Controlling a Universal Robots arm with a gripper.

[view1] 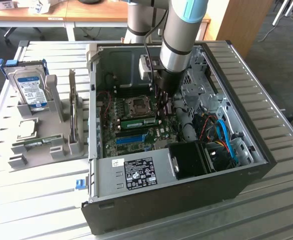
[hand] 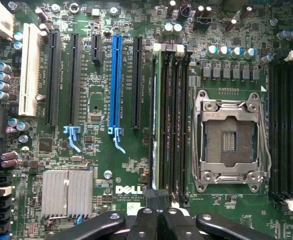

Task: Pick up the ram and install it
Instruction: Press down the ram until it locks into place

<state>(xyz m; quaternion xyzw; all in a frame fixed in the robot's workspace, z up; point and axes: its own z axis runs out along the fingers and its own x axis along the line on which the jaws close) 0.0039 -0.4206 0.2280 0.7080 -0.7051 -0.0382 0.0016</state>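
- I've got the gripper (hand: 158, 212) down inside the computer case (view1: 266, 150), right over the motherboard (hand: 111, 165), and its fingers are pinched together with nothing between them.
- From the wrist view the fingertips sit at the end of the bank of memory slots (hand: 170, 120) beside the CPU socket (hand: 230, 141).
- The ram (hand: 154, 120) looks to be standing in the outermost slot of that bank, a thin green edge running its full length; in the exterior view I see a green stick (view1: 138, 123) lying across the board near the socket.
- Risk one, as I judge it: I can't tell whether the stick is fully seated. If one end rides high, a push on it could tilt it and stress the slot.
- Risk two: the closed fingertips are just beside the white latch (hand: 157, 47) line. Drifting sideways could press the empty neighbouring slots or the small capacitors (hand: 230, 51) instead of the stick.
- Risk three: the arm (view1: 180, 30) is crowded by the drive cage (view1: 196, 95) and cables (view1: 221, 131); a careless swing might snag them.
- Out on the tray (view1: 36, 135) a second look-alike stick (view1: 34, 144) rests near the hard drive (view1: 30, 89); not my concern.
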